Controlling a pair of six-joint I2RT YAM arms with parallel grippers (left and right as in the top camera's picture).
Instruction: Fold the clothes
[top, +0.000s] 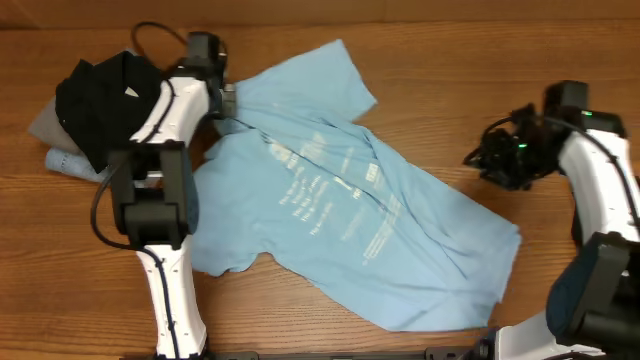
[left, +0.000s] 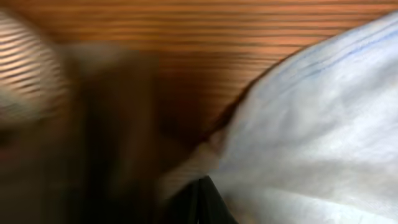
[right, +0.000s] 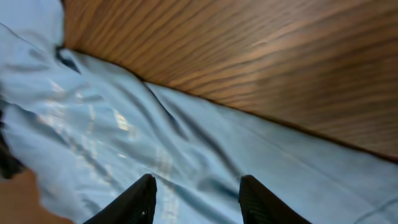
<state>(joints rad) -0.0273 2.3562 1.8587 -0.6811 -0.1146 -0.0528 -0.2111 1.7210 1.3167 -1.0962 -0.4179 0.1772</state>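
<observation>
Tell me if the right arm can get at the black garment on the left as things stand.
Probably not: the black garment lies far left, beyond the blue T-shirt and the left arm; the right claw is far right.

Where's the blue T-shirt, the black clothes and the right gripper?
Light blue T-shirt (top: 310, 200), overhead view, white lettering.
Black fabric garment (top: 95, 100), overhead view, its middle.
Right gripper (right: 198, 190), right wrist view, between fingertips.

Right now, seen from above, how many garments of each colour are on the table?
Light blue T-shirt: 1
Black garment: 1
Grey garment: 1
Denim-blue garment: 1
Total: 4, though the pile at the left may hide more.
</observation>
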